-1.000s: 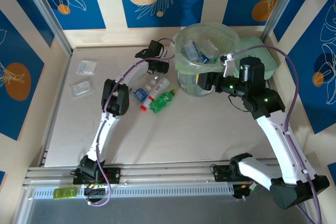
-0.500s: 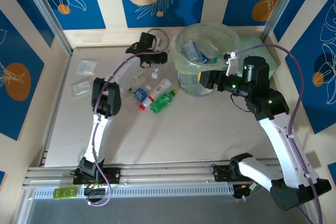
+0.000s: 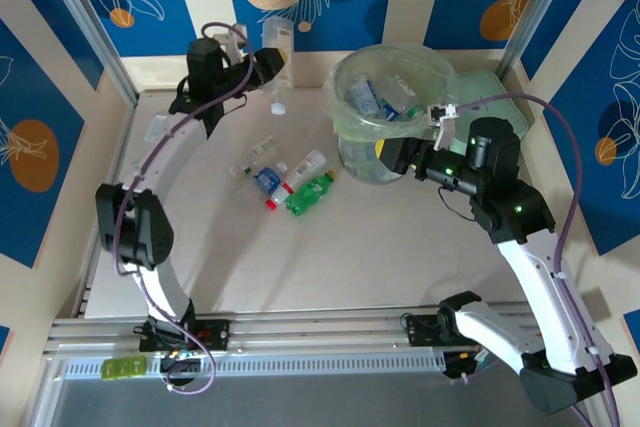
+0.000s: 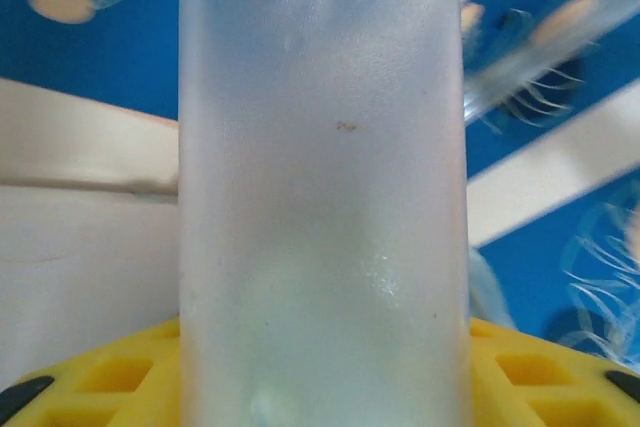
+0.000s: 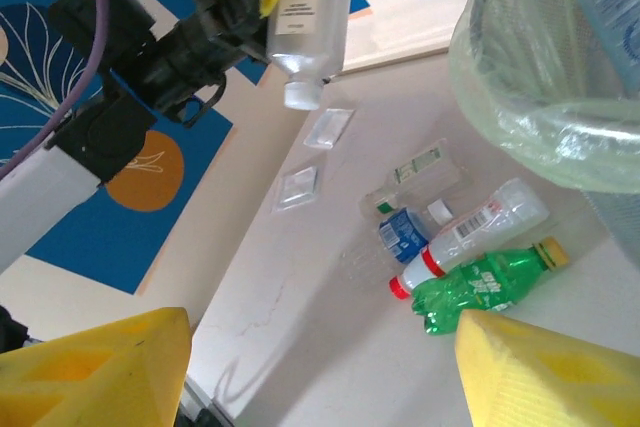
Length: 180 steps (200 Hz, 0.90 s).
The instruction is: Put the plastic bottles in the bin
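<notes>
My left gripper (image 3: 258, 55) is raised above the back of the table, shut on a clear plastic bottle (image 3: 279, 59) that hangs with its white cap down. In the left wrist view the bottle (image 4: 320, 167) stands between the yellow fingers (image 4: 95, 379). Several plastic bottles lie mid-table: a green one (image 3: 310, 192), a white one with a red cap (image 3: 297, 171), a blue-labelled one (image 3: 265, 179) and a clear one (image 3: 256, 155). The bin (image 3: 392, 97), pale green and bag-lined, holds several bottles. My right gripper (image 3: 393, 154) hovers open at the bin's near wall, with nothing in it.
Two flat clear packets (image 3: 164, 128) (image 3: 155, 168) lie at the table's left. A pale-green lid (image 3: 508, 112) rests behind the bin on the right. Blue patterned walls close in the back and sides. The right wrist view shows the bin's rim (image 5: 530, 97) close on its right.
My left arm has risen from the bottle pile, carrying the clear bottle up and back to the left. The right arm has hardly moved.
</notes>
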Available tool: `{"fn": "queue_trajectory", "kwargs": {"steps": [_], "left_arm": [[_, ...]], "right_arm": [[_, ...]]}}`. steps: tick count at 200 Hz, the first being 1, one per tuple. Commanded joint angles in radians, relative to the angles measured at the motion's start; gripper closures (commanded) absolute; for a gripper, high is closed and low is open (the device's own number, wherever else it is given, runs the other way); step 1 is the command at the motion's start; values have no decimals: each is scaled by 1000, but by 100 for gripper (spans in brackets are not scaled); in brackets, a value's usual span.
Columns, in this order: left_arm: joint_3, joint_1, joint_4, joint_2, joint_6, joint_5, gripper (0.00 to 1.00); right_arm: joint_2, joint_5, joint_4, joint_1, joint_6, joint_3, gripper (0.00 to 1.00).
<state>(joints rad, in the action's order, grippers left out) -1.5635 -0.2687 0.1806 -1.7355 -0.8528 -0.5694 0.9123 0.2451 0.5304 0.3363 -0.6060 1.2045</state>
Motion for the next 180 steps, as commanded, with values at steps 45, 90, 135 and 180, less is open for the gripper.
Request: {"fn": "queue_trajectory", "kwargs": {"steps": [45, 90, 135, 180], "left_arm": [[337, -164, 734, 127, -513, -240, 52], [392, -288, 759, 195, -503, -294, 52], [393, -348, 748, 226, -480, -299, 52], [375, -371, 731, 220, -471, -307, 53]], "right_arm": [[-11, 98, -258, 32, -121, -83, 18], [53, 106, -331, -1, -136, -35, 6], [92, 178, -439, -43, -199, -17, 0], [145, 359, -694, -41, -329, -51, 4]]}}
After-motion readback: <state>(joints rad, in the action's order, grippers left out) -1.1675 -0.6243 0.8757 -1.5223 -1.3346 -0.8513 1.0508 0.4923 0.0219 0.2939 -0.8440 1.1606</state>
